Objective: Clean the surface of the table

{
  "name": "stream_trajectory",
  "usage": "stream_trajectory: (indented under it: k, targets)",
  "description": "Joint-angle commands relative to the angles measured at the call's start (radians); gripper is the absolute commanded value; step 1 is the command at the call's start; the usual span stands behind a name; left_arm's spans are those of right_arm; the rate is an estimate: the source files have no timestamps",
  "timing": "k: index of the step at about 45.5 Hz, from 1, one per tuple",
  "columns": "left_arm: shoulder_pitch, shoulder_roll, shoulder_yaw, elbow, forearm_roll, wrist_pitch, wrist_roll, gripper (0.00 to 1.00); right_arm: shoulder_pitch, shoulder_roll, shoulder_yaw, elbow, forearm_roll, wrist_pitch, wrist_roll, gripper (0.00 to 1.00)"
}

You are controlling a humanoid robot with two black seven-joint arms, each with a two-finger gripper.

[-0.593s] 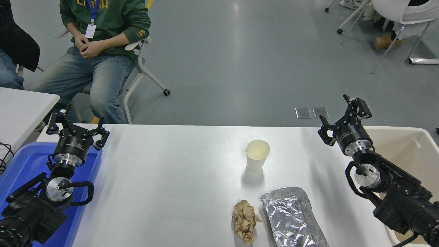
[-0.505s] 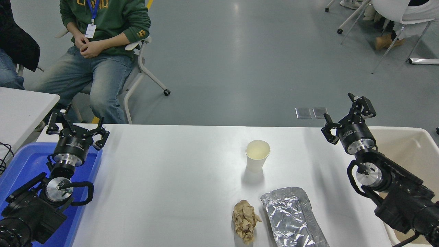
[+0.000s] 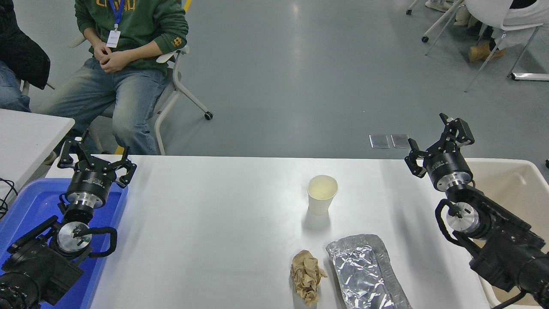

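Right gripper (image 3: 439, 139) hangs spread and empty above the table surface (image 3: 214, 223), at its far right corner.
Cup (image 3: 322, 194), foil (image 3: 364, 270) and crumpled paper (image 3: 306, 277) lie to its left, nearer this arm than the parked left gripper (image 3: 95, 161).

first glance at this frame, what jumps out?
Three bits of litter sit on the white table surface: an upright paper cup near the middle, with a crumpled brown paper wad and a foil pouch side by side at the near edge. The right gripper hangs open at the table's far right corner beside a cream bin; the left gripper sits open over a blue tray.
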Motion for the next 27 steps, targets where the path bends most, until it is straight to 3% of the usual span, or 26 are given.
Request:
stream_trajectory:
  k: [1, 5, 27]
  targets:
    - [0.001, 0.000, 0.000, 0.000, 0.000, 0.000, 0.000, 1.00, 0.044, 0.006, -0.059, 0.004, -0.002, -0.009, -0.018, 1.00]
    - [0.001, 0.000, 0.000, 0.000, 0.000, 0.000, 0.000, 1.00, 0.048, 0.003, -0.069, 0.001, -0.003, -0.006, -0.069, 1.00]
    - [-0.001, 0.000, 0.000, 0.000, 0.000, 0.000, 0.000, 1.00, 0.140, -0.006, -0.217, 0.014, -0.018, 0.037, -0.063, 1.00]
